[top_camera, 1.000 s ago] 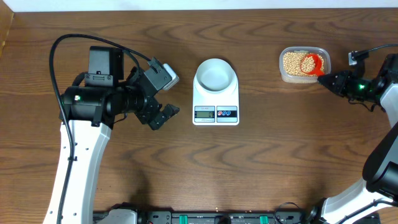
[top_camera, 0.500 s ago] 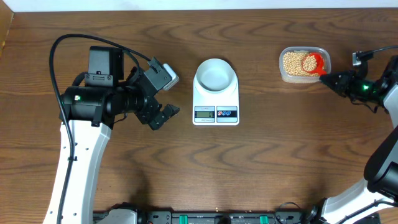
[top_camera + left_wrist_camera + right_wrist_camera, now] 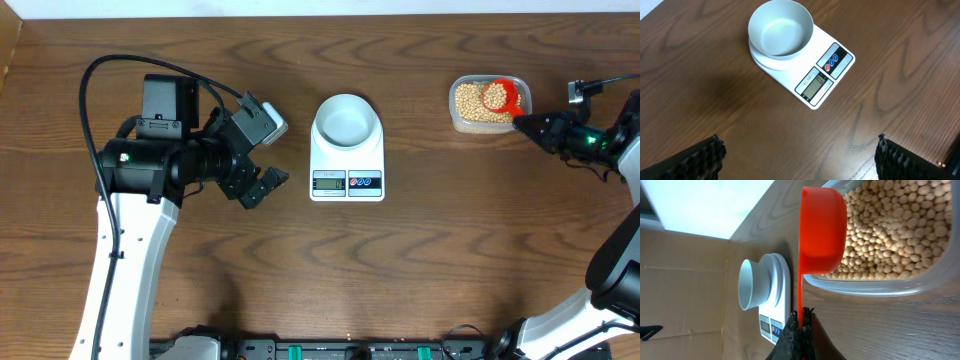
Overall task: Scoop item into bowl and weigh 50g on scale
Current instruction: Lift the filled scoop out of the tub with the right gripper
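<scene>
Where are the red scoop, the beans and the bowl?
scoop (image 3: 822,230), right wrist view, on its cup.
beans (image 3: 468,103), overhead view, on the pile.
bowl (image 3: 781,29), left wrist view, inside bottom.

Beans (image 3: 470,102): small, round, tan-yellow, loose, heaped in a clear tub (image 3: 488,129) at upper right of the overhead frame, well apart from the scale (image 3: 347,180). Bowl (image 3: 346,120): small, round, whitish, upright, empty, sat on the scale's platform, upper centre. Scale was a flat white rectangle with a grey LCD and red and blue round buttons on its lower edge; reading 0.
</scene>
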